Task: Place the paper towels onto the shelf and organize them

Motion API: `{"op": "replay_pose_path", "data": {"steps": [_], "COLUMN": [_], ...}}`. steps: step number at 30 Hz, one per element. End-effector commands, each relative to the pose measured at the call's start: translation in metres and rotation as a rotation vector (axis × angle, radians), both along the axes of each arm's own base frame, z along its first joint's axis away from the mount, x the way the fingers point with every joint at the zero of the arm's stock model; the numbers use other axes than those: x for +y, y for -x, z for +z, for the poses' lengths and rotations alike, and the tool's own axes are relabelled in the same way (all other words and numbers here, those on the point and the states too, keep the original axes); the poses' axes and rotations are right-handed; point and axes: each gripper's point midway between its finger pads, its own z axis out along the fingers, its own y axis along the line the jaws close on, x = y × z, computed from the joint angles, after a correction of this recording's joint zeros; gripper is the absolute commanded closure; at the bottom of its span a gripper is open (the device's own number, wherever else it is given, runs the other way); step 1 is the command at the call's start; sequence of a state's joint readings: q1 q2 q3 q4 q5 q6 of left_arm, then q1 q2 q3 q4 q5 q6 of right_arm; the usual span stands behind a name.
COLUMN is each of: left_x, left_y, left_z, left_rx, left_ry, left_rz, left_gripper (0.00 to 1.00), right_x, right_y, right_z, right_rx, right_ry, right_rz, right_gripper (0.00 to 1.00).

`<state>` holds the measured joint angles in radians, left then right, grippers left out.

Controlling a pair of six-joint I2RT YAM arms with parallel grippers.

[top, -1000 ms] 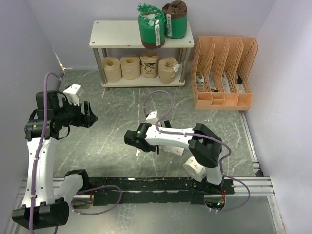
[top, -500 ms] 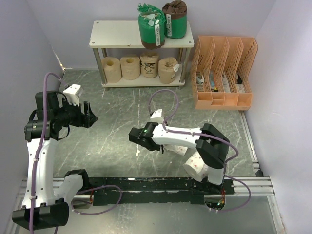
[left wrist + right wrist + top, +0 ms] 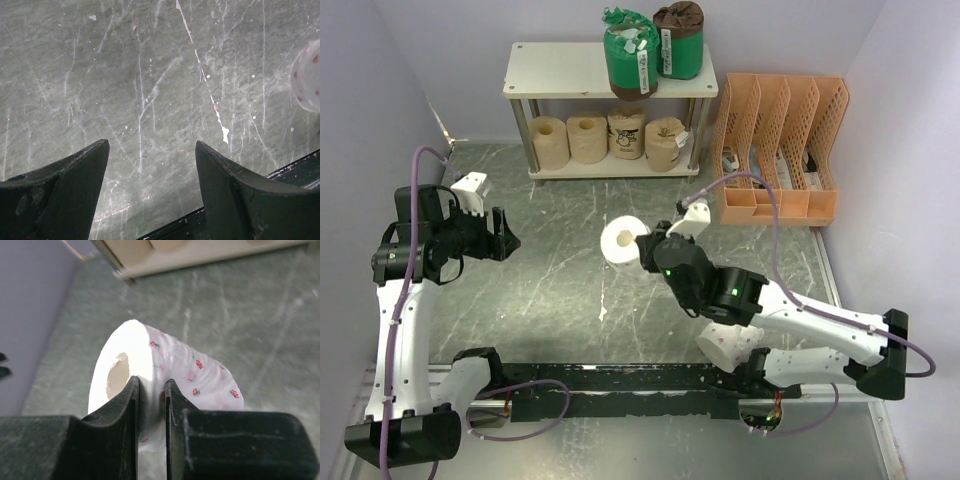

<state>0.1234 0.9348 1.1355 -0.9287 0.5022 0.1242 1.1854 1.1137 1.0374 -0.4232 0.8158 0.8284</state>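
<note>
My right gripper (image 3: 642,247) is shut on a white paper towel roll with pink dots (image 3: 622,242), held above the middle of the table; in the right wrist view the fingers (image 3: 127,405) pinch the roll's wall (image 3: 200,372) beside its core. A second dotted roll (image 3: 725,343) lies by the right arm's base and shows at the edge of the left wrist view (image 3: 307,75). The shelf (image 3: 560,70) stands at the back with two green-and-brown-wrapped rolls (image 3: 630,55) on top and several tan rolls (image 3: 587,137) on its lower board. My left gripper (image 3: 505,237) (image 3: 152,150) hangs open and empty at the left.
An orange perforated file organizer (image 3: 780,150) stands right of the shelf. A black rail (image 3: 640,380) runs along the near edge between the arm bases. Walls close in on the left, back and right.
My right gripper has shut on the dotted roll and lifted it up and back toward the shelf, while that arm's elbow swung out to the right. The left arm has not moved.
</note>
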Motion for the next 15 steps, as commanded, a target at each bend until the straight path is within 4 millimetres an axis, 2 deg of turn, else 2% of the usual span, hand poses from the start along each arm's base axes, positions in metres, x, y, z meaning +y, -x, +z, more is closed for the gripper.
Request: {"op": "replay_pose_path", "data": {"steps": [1,5,8,11,13,15], "left_x": [0.002,0.004,0.005,0.005,0.005,0.005], "left_y": [-0.004,-0.006,-0.006,-0.005,-0.005,-0.004], "left_z": [0.002,0.0,0.0,0.001,0.002,0.003], "left_rx": [-0.019,-0.01,-0.011,-0.015,-0.02,-0.027], "left_ry": [-0.003,-0.006,-0.01,-0.012,-0.012,-0.011], "left_rz": [-0.002,0.009,0.017,0.023,0.022,0.019], "left_gripper": [0.19,0.19,0.19,0.19,0.2,0.2], "right_x": [0.054,0.095,0.101,0.1,0.1,0.106], "right_y": [-0.031,-0.071,-0.114,-0.165,-0.194,-0.223], "right_z": [0.104,0.171,0.22,0.247,0.258,0.253], "right_rx": [-0.263,-0.362,-0.437,-0.444,-0.449,-0.442], "right_ry": [-0.196,-0.202,-0.268,-0.381,-0.425,-0.439], "right_rz": [0.102,0.172,0.143,0.117,0.091,0.06], "right_gripper": [1.0,1.0,1.0,1.0,1.0,1.0]}}
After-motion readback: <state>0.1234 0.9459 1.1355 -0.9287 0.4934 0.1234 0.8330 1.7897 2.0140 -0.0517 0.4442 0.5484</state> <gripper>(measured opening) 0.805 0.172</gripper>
